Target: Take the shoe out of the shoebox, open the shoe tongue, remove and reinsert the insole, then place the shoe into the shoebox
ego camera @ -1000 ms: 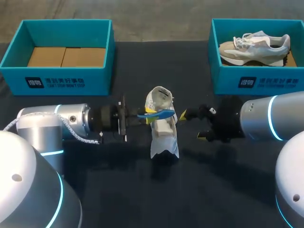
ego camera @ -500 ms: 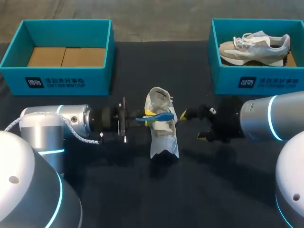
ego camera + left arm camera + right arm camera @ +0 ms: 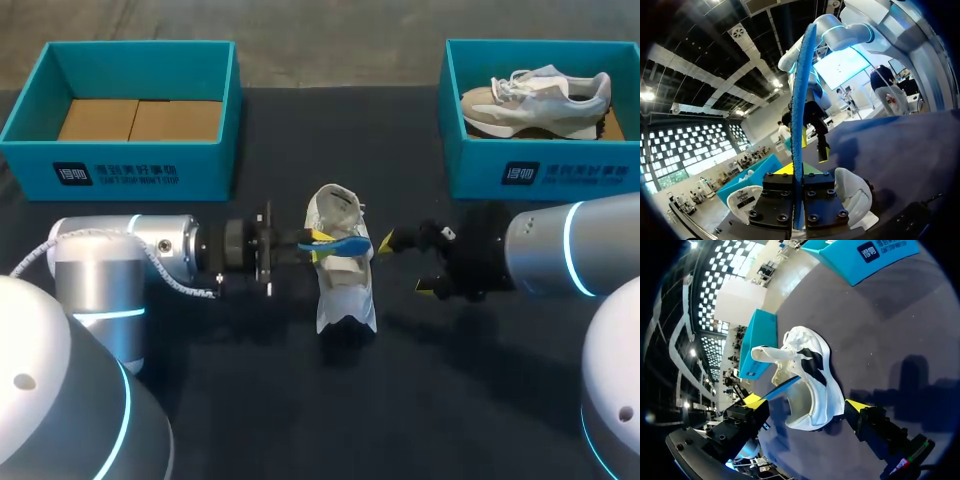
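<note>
**Head view:** the white shoe [image 3: 345,290] stood on the desk [image 3: 250,400] between the two arms. The left gripper [image 3: 318,245] clenched the blue insole [image 3: 348,242] over the shoe's opening.

**Left wrist view:** the insole [image 3: 801,90] ran edge-on from between the clamped fingers.

**Right wrist view:** the right gripper [image 3: 805,402] was released, fingers spread, just beside the shoe [image 3: 807,360].

Shoe [image 3: 346,290]: white, black side patch. Insole [image 3: 340,243]: blue. Shoeboxes [image 3: 130,172]: teal, black print. Boxed shoe [image 3: 535,100]: white and beige. Table [image 3: 420,400]: black.
</note>
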Tool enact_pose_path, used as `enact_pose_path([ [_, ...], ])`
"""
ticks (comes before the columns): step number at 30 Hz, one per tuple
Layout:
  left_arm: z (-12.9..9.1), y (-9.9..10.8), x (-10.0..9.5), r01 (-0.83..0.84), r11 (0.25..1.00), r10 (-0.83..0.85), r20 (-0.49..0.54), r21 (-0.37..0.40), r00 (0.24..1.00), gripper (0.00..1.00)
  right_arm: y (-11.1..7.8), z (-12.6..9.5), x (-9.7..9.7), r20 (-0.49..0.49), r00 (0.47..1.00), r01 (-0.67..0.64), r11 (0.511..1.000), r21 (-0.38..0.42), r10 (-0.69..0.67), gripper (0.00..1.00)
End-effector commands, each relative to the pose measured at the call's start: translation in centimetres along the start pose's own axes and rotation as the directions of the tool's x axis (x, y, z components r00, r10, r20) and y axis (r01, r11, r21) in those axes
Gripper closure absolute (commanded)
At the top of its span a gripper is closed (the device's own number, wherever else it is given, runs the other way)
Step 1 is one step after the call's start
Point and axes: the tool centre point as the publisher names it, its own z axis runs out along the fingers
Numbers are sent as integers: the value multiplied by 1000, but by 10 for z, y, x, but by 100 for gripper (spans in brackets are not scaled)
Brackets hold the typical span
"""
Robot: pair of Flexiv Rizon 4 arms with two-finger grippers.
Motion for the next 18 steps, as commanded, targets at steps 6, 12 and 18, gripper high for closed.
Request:
enact_pose_path([
  [6, 4, 4, 5, 2, 1000, -3, -36, -30, 999, 100, 1, -1, -6, -149, 989, -9, 999, 41, 15, 0],
  [12, -1, 10, 9, 4, 998, -7, -48, -58, 999, 100, 1, -1, -6, -149, 989, -9, 999, 41, 15, 0],
  [18, -3, 19, 8, 11, 996, -15, -45, -85, 999, 100, 1, -1, -6, -149, 989, -9, 999, 41, 15, 0],
])
